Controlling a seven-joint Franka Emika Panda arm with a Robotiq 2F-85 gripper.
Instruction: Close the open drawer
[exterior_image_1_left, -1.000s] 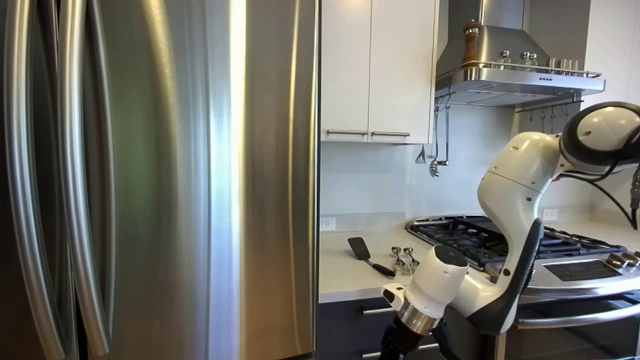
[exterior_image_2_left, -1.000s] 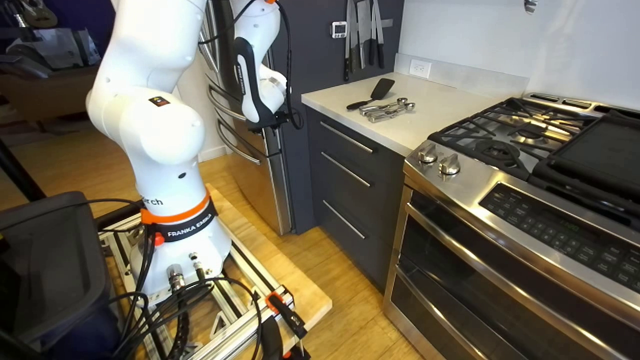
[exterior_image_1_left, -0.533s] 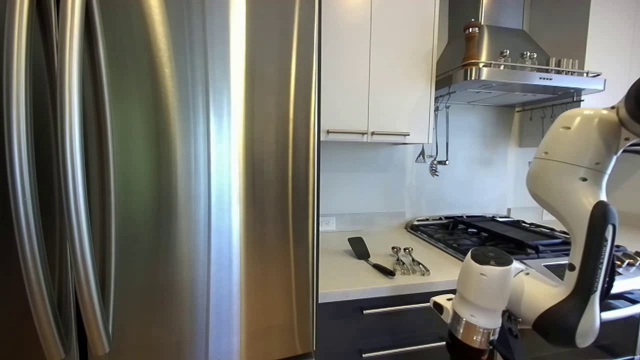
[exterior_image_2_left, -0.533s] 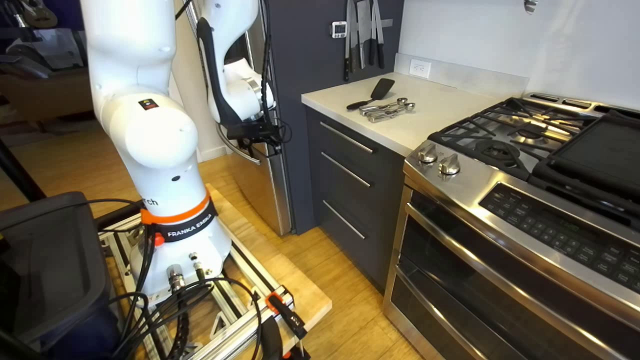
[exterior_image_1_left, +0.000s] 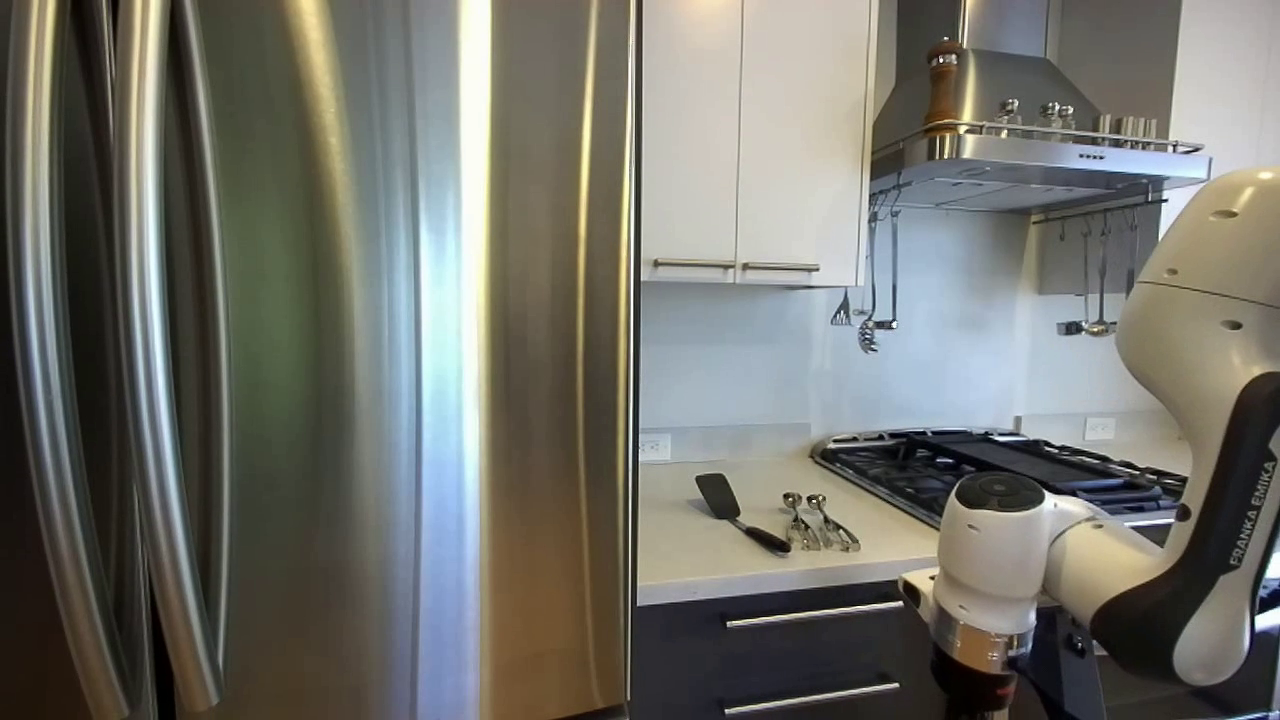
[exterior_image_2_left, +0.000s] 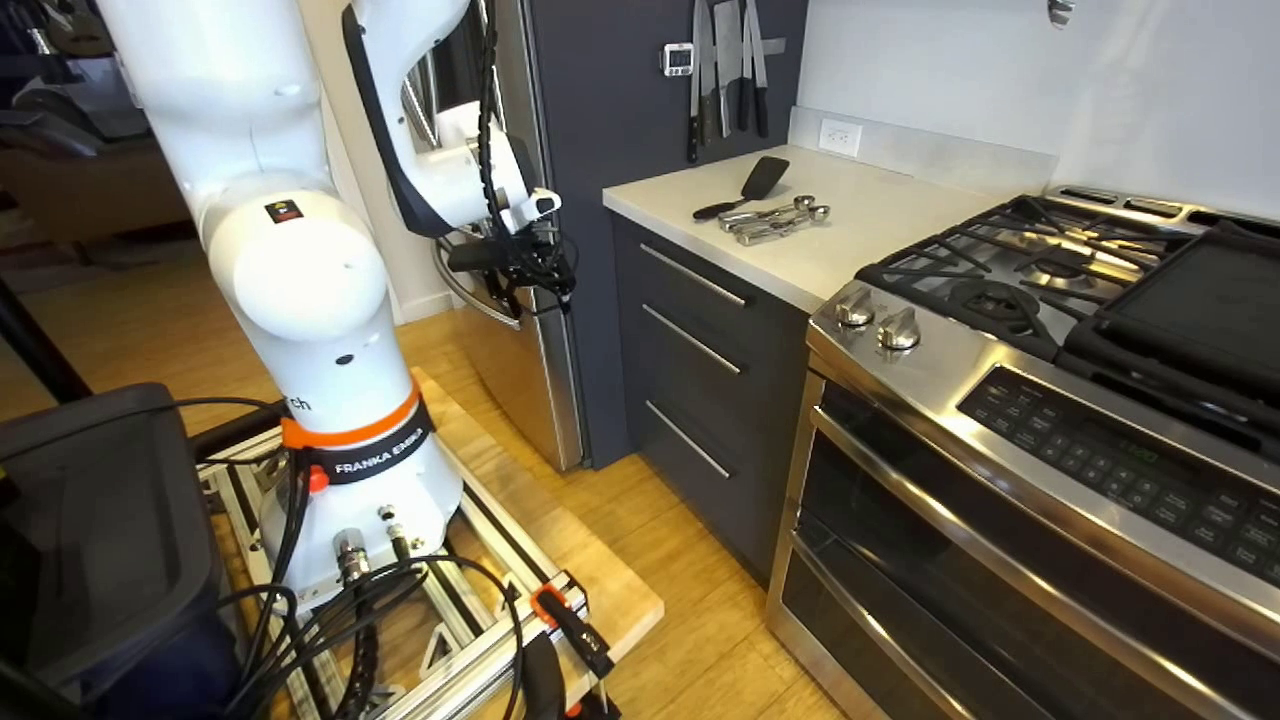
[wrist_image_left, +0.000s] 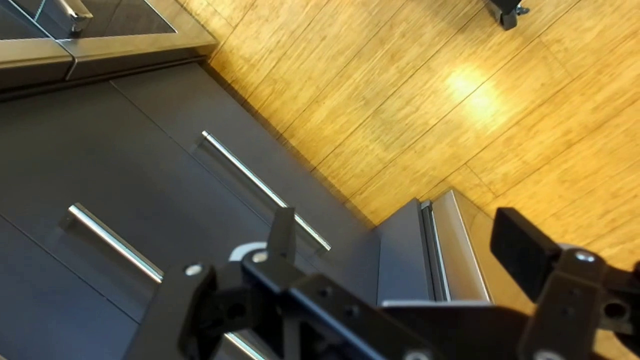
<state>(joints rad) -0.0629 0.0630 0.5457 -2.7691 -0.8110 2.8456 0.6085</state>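
The drawer (exterior_image_2_left: 690, 300), a dark grey front just under the countertop, sits flush with the fronts below it in both exterior views. Its slim silver handle (exterior_image_1_left: 812, 614) is in plain sight; the interior is hidden. In the wrist view the drawer front (wrist_image_left: 47, 305) fills the lower left corner. My gripper (exterior_image_2_left: 530, 290) hangs in front of the cabinet, apart from it, near the fridge side. In the wrist view the gripper (wrist_image_left: 402, 237) is open, its black fingers (wrist_image_left: 522, 252) far apart with nothing between them.
Two similar drawer fronts sit lower, with the middle handle (exterior_image_2_left: 692, 340) jutting out slightly. A steel oven (exterior_image_2_left: 960, 540) stands beside the cabinet, and the fridge (exterior_image_1_left: 400, 350) on its opposite side. On the counter (exterior_image_2_left: 900, 205) lie a black spatula (exterior_image_2_left: 764, 178) and metal scoops (exterior_image_2_left: 775, 222).
The arm has swung away from the cabinet front, rightward in an exterior view, uncovering the handles. The gripper has turned somewhat. The drawer looks flush throughout.
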